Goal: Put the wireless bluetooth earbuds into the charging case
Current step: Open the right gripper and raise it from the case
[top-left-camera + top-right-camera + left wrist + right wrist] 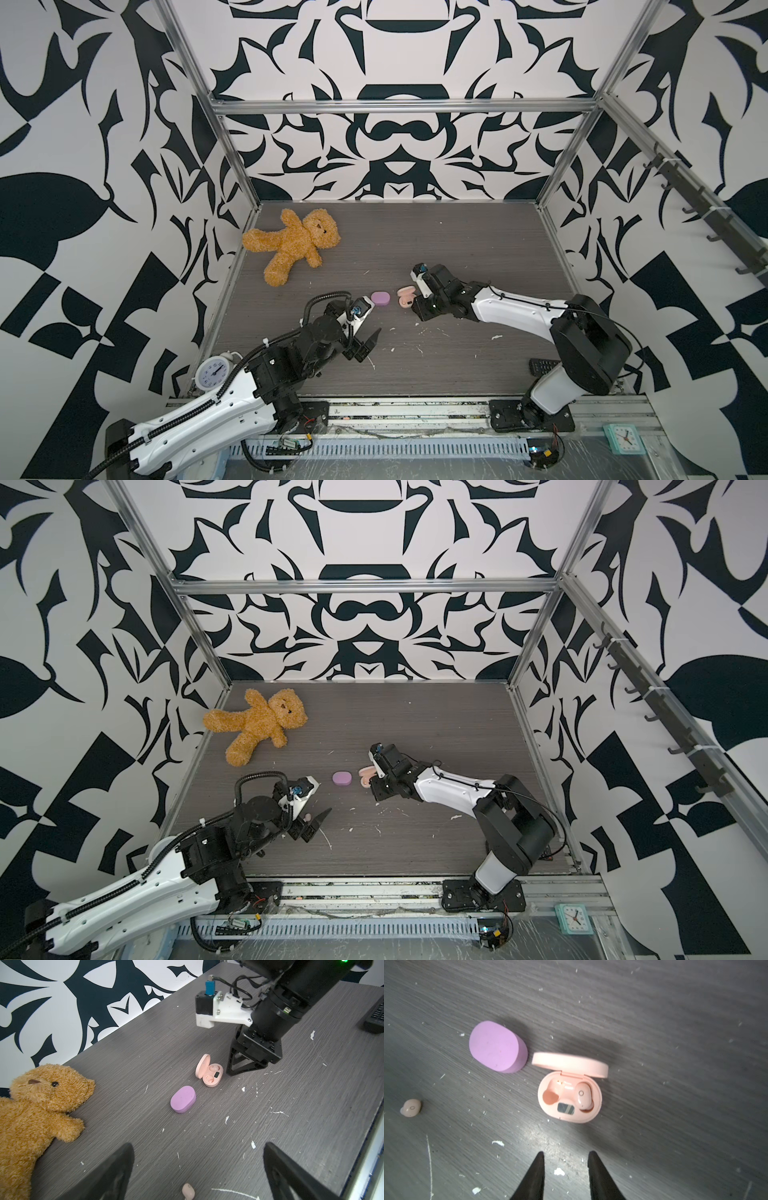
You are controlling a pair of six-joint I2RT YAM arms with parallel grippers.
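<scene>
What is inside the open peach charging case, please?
One peach earbud sits in one socket of the peach charging case; the other socket is empty. The socket beneath that earbud is hidden.

A dark grey wood-grain tabletop (pixel 457 232) fills the lower middle of both top views. A tan teddy bear (pixel 291 245) sprawls in its upper left corner. Near the centre, a closed lilac charging case (pixel 380 298) lies just beside an open peach charging case (pixel 207 1083). One loose peach earbud (pixel 307 817) sits to their lower left. White scraps (pixel 494 337) dot the lower half. A black keypad (pixel 540 365) lies at the lower right.
</scene>
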